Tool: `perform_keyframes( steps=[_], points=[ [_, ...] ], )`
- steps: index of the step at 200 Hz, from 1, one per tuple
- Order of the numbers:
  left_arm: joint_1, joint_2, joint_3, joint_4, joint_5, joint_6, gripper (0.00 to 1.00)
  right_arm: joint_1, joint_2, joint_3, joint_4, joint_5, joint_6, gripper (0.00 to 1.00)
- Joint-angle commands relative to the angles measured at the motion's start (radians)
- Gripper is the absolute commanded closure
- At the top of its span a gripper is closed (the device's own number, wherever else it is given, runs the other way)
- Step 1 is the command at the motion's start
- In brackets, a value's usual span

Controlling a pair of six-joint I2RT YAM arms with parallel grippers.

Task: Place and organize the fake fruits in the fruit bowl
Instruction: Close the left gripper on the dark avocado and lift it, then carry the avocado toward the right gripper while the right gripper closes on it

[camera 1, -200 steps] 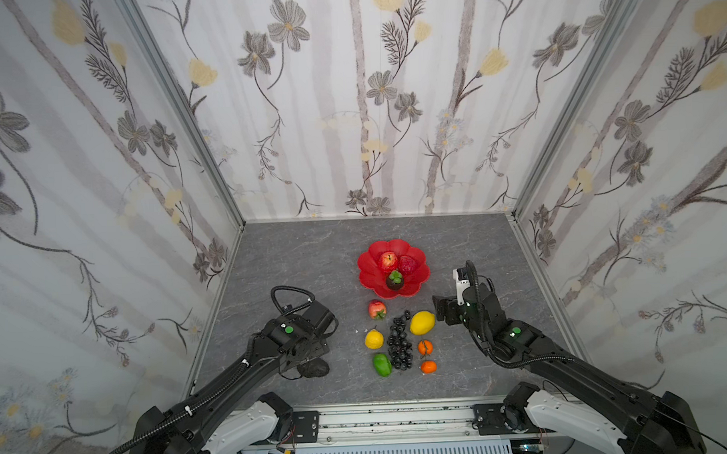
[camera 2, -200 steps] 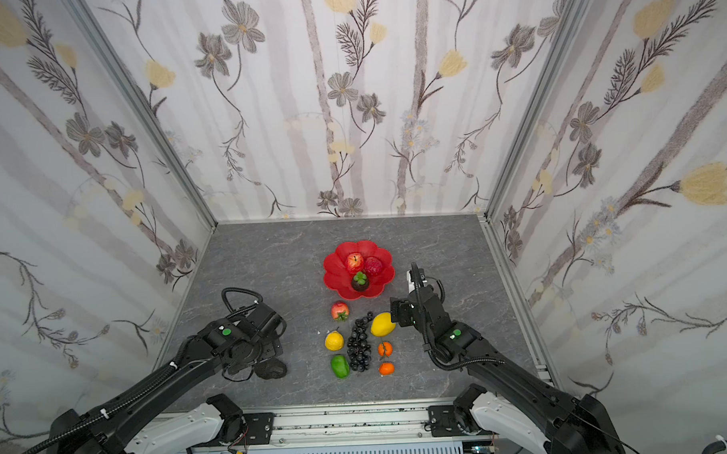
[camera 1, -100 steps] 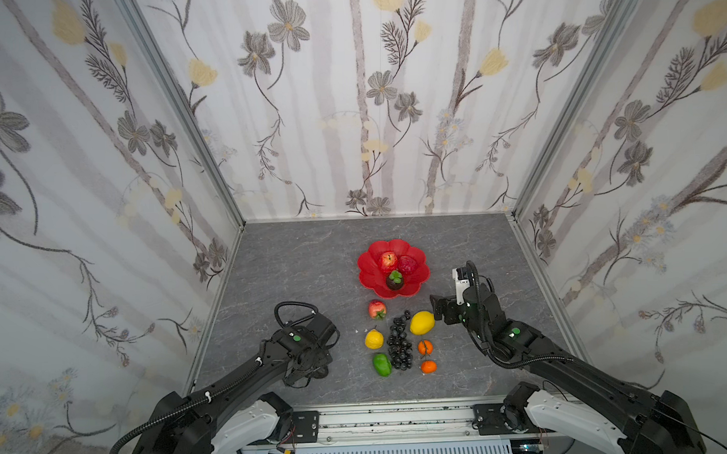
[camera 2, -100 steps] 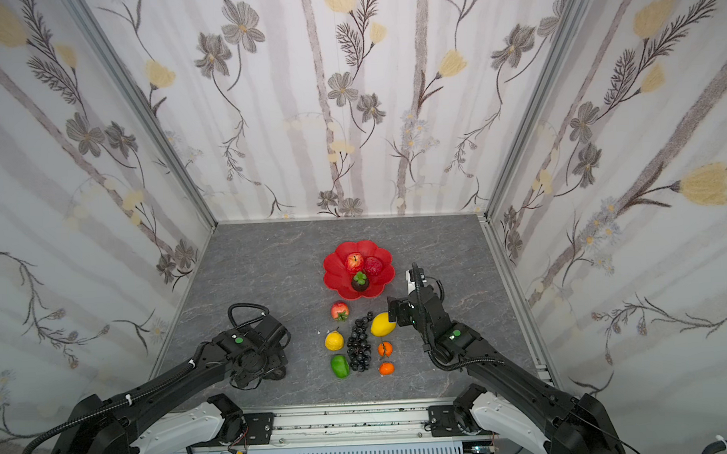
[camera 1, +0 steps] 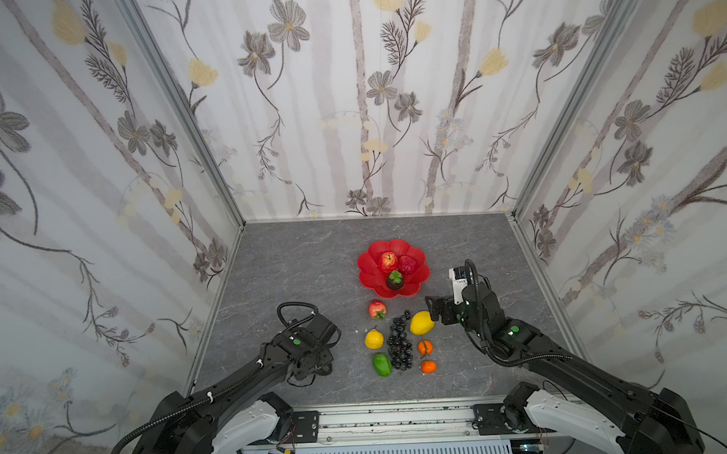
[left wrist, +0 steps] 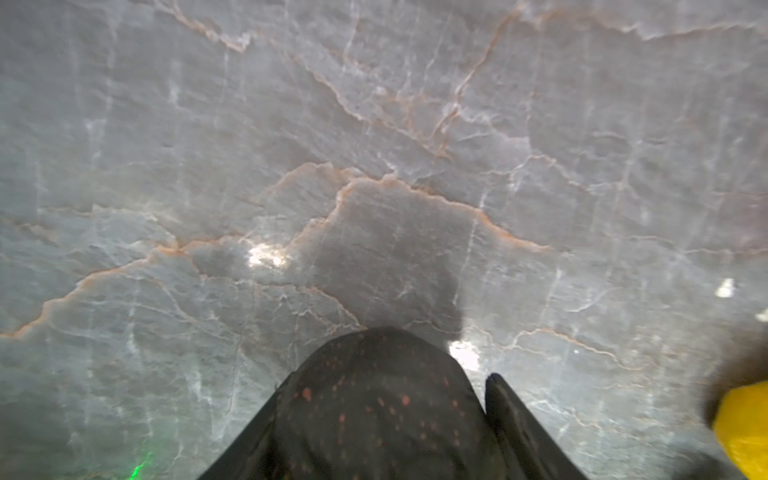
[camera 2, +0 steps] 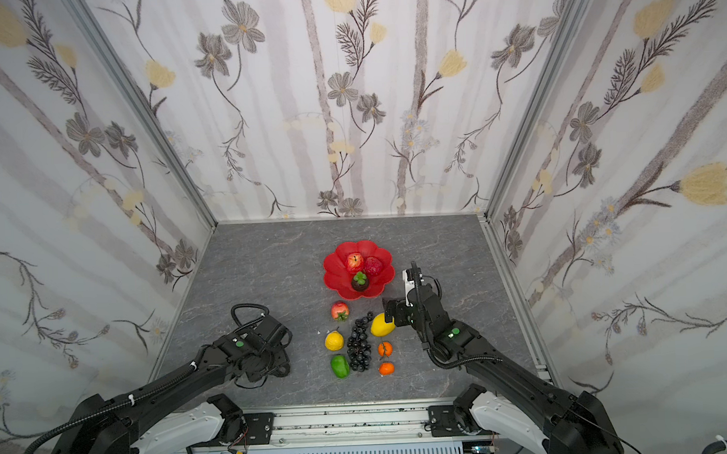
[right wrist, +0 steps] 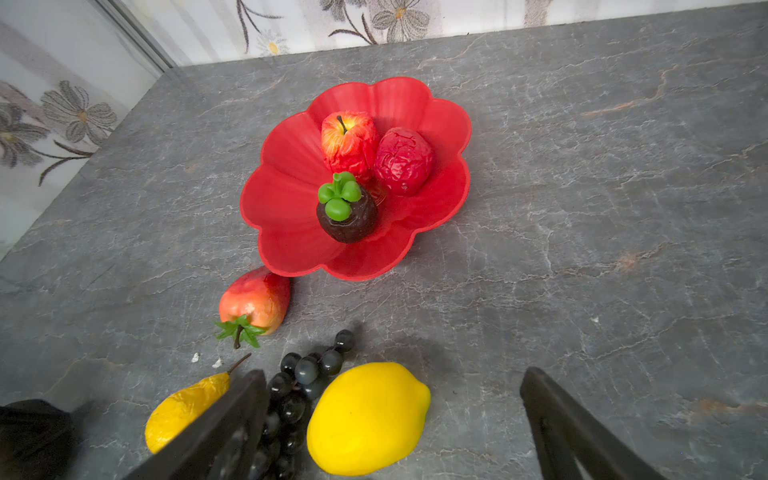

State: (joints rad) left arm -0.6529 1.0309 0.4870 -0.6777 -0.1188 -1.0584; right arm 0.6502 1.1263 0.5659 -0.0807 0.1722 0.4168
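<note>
The right gripper (right wrist: 390, 376) hangs wide open over the lemon (right wrist: 368, 417), which lies nearer than the fruit bowl (right wrist: 291, 166). It looks like light, hard, slick plastic, so pinch its fat middle. The left gripper (left wrist: 384, 380) flanks a dark speckled fruit (left wrist: 365, 415); clamped or not, I cannot tell.

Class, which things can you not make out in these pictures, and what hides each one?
Left pincer: hidden under its arm in both top views; grip unclear.
Dark fruit: left wrist view, cut by the edge.
Yellow fruit: left wrist view, blurred, cut by the edge.
Grapes: right wrist view, partly behind a right pincer finger.
</note>
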Motion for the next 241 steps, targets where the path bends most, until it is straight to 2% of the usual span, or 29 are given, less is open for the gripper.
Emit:
perform_keyframes(
  steps=[1,24,45,67,80,106,125,168,241],
  points=[
    [0.002,-0.047,0.001,0.111,-0.007,-0.014,0.41,0.003,-0.009,-0.006,0.048,-0.056,0.055,0.05],
    [0.003,-0.073,0.027,0.180,-0.015,-0.021,0.43,0.015,-0.008,-0.027,0.116,-0.123,0.117,0.05],
    [0.004,-0.062,0.050,0.279,-0.001,-0.039,0.44,0.057,0.024,-0.029,0.184,-0.140,0.161,0.05],
    [0.002,-0.026,0.068,0.419,0.040,-0.064,0.46,0.123,0.087,-0.021,0.271,-0.143,0.194,0.05],
    [0.000,0.007,0.099,0.476,0.059,-0.069,0.46,0.199,0.128,-0.019,0.342,-0.142,0.217,0.06],
    [-0.020,0.084,0.172,0.542,0.097,-0.072,0.46,0.300,0.198,-0.019,0.504,-0.128,0.213,0.08],
    [-0.042,0.127,0.209,0.591,0.122,-0.079,0.45,0.356,0.239,0.005,0.545,-0.098,0.200,0.08],
    [-0.089,0.174,0.229,0.647,0.148,-0.109,0.45,0.379,0.301,0.031,0.578,-0.076,0.212,0.10],
    [-0.125,0.158,0.219,0.663,0.145,-0.132,0.45,0.382,0.340,0.049,0.565,-0.051,0.226,0.19]
  ],
)
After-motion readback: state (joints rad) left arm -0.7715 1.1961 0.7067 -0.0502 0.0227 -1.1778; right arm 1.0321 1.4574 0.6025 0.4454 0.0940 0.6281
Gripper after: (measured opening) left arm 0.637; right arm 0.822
